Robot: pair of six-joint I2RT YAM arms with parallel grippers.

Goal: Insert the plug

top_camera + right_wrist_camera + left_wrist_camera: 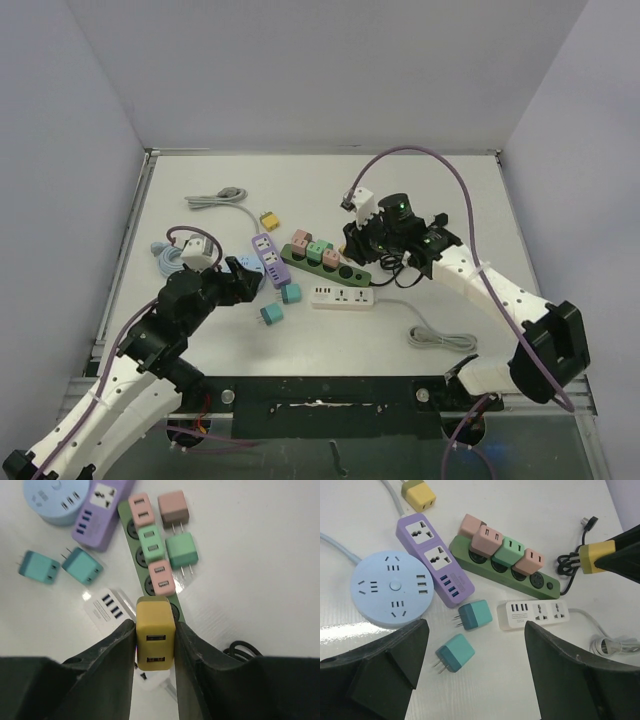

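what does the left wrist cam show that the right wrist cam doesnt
Only the left wrist: a loose yellow plug near the purple strip's end, and a coiled grey cable. Only the right wrist: a loose green adapter lying beside the green strip. Both: the round blue hub, two teal adapters, the white strip, and the yellow adapter clamped in the right gripper.

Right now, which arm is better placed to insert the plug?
Right. The right fingers hold the yellow plug near the green strip, one socket free; the left fingers are open, empty.
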